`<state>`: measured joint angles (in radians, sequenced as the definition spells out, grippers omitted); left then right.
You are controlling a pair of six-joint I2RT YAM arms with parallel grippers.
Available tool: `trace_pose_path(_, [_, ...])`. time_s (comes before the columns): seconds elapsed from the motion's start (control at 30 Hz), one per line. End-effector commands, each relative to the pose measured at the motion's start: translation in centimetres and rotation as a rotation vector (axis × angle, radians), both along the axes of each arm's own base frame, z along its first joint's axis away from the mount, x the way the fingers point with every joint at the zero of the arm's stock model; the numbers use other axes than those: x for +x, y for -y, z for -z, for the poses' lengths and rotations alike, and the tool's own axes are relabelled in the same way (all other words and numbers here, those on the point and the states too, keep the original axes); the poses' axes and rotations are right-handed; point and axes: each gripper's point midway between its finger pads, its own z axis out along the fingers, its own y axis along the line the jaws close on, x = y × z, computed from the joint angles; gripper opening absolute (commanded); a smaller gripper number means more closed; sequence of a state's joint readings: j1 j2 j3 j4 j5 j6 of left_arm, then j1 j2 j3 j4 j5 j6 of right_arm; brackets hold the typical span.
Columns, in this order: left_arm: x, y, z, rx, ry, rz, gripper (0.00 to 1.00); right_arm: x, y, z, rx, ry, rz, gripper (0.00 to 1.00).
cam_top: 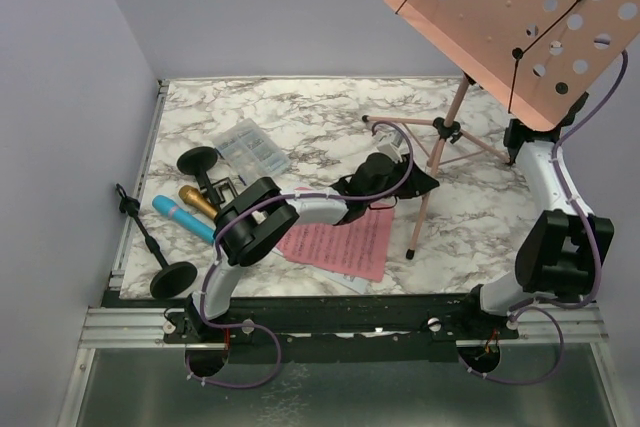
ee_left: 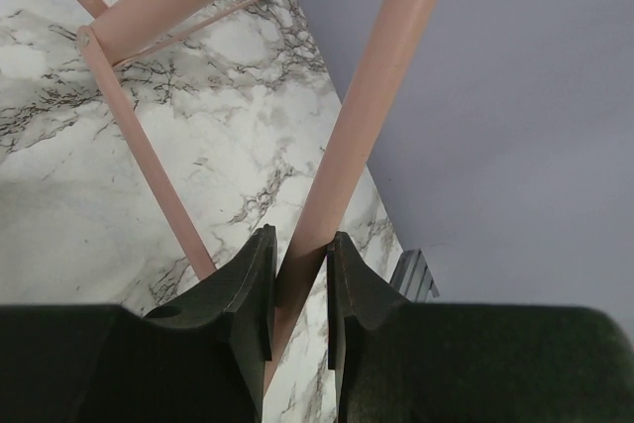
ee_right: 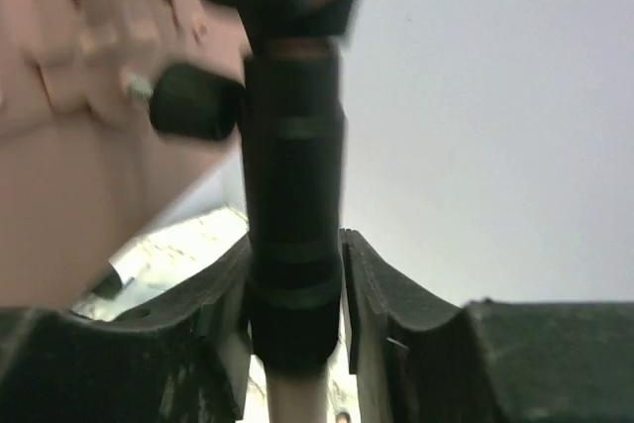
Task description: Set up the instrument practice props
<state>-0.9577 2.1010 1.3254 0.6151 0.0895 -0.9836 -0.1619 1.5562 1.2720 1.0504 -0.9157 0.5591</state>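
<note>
The left gripper (ee_left: 297, 279) pinches a music rack (cam_top: 470, 17) leg (ee_left: 367, 116). The right gripper (ee_right: 295, 264) opens around its black collar (ee_right: 292, 156). Pink pages (cam_top: 345, 242) lie nearby.

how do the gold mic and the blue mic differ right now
The gold microphone lies farther back, by a black mic mount; the blue microphone lies nearer the near edge of the table. The blue one shows more length; the gold one is more hidden by the left arm. Both lie flat, parallel, ungripped.
</note>
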Motion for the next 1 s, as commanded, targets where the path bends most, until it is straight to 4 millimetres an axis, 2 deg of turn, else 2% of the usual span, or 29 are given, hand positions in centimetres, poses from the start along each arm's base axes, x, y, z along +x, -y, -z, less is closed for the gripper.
trace_pose_path(0.0, [2.9, -4.7, 8.7, 0.173, -0.188, -0.139, 0.0, 1.4, 2.0, 5.4, 0.046, -0.266, 0.109, 0.46])
trace_pose_path(0.1, [2.7, -4.8, 9.6, 0.183, -0.204, -0.135, 0.0, 2.3, 3.4, 7.8, 0.095, -0.424, 0.206, 0.56])
trace_pose_path(0.13, [2.7, -4.9, 9.8, 0.184, -0.212, -0.136, 0.0, 2.3, 3.6, 8.7, 0.097, -0.473, 0.225, 0.58])
trace_pose_path(0.2, [2.5, -5.0, 10.4, 0.188, -0.227, -0.135, 0.0, 2.1, 4.1, 10.3, 0.11, -0.557, 0.268, 0.68])
trace_pose_path(0.37, [2.6, -5.4, 11.1, 0.198, -0.239, -0.141, 0.0, -0.3, 4.6, 14.1, 0.146, -0.726, 0.341, 0.82])
trace_pose_path(0.47, [2.6, -5.5, 11.3, 0.197, -0.244, -0.134, 0.0, -2.3, 4.7, 17.3, 0.186, -0.83, 0.36, 0.83])
trace_pose_path(0.63, [2.5, -5.5, 11.1, 0.196, -0.239, -0.123, 0.0, -5.4, 4.5, 20.5, 0.274, -0.958, 0.381, 0.83])
trace_pose_path(0.8, [2.2, -5.4, 11.2, 0.191, -0.248, -0.109, 0.0, -7.4, 3.0, 21.2, 0.377, -1.077, 0.309, 0.79])
trace_pose_path(0.9, [2.2, -5.1, 10.9, 0.181, -0.25, -0.101, 0.0, -7.1, 2.9, 20.7, 0.457, -1.096, 0.285, 0.74])
trace_pose_path(0.97, [2.2, -4.9, 10.7, 0.175, -0.249, -0.094, 0.0, -6.5, 3.8, 20.3, 0.517, -1.113, 0.293, 0.69])
